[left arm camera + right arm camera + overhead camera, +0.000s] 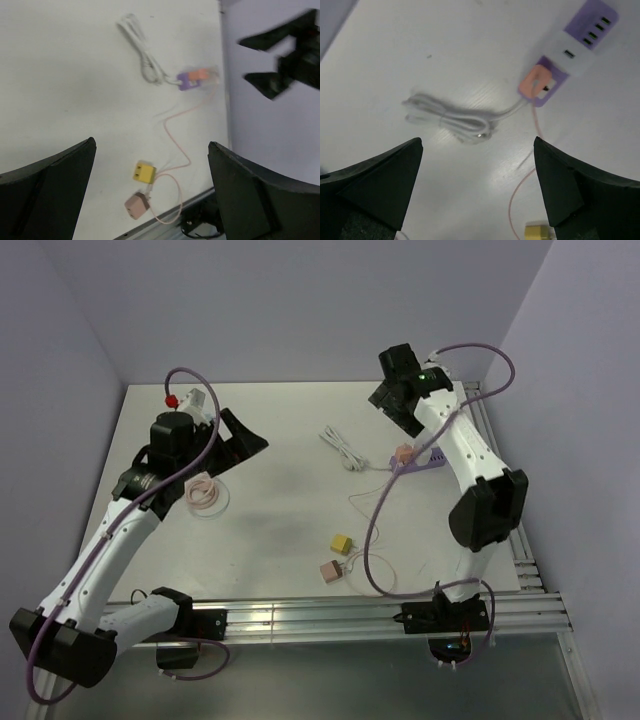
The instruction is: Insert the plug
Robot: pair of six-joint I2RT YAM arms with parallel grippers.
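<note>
**Both grippers empty; two plugs lie loose, short of the strip**

The left gripper (151,144) and right gripper (477,141) both stand spread wide with nothing between the fingers. The right one hangs high up near the strip (577,45), while the left is well off to the strip's left.

An orange plug (535,82) sits on the strip's end socket, but I cannot tell whether it is fully home. A yellow plug (144,172) and a pink plug (137,205) lie side by side on the table, on the side of the strip nearer the arm bases. A thin cord (172,137) trails from there to the strip.

The likely risks:
- **Strip sliding:** the strip looks light and unanchored, so a push into a socket may move it unless the other arm braces it.
- **Snagged cord:** lifting a loose plug could drag the cord and tug the orange plug askew.
- **Jammed prongs:** a tilted grasp would catch the prongs at the socket.
</note>
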